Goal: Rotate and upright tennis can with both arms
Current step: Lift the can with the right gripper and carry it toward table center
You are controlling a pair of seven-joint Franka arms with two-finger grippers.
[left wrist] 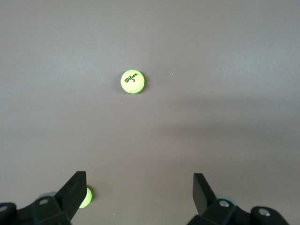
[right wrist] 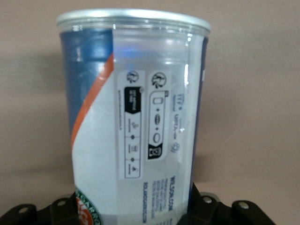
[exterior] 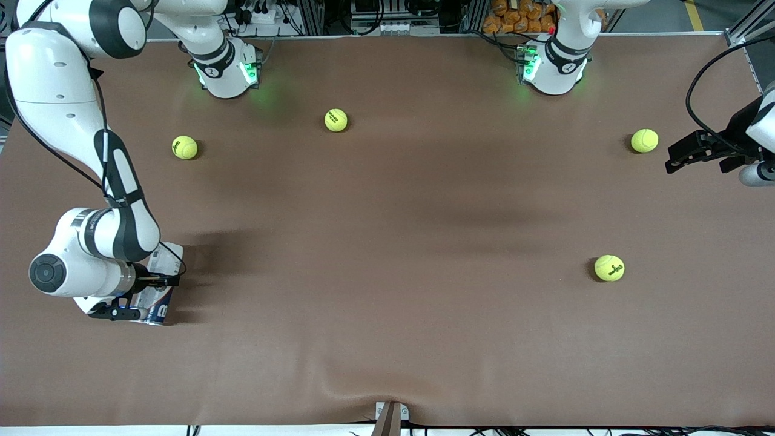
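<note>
The tennis can (exterior: 162, 259), clear plastic with a white, navy and red label, lies on its side at the right arm's end of the table. One end points toward the front camera. My right gripper (exterior: 142, 297) is shut on the can's middle from above. In the right wrist view the can (right wrist: 136, 117) fills the frame with its silver rim (right wrist: 133, 18) away from the gripper (right wrist: 136, 208), one finger on each side of it. My left gripper (exterior: 675, 156) waits open and empty over the left arm's end of the table; its fingers (left wrist: 77, 187) stand wide apart.
Several yellow-green tennis balls lie on the brown table (exterior: 387, 303): one (exterior: 184, 147) and another (exterior: 336, 120) near the right arm's base, one (exterior: 644, 140) beside the left gripper, one (exterior: 609, 267) nearer the front camera. The left wrist view shows two balls (left wrist: 132, 81) (left wrist: 86, 197).
</note>
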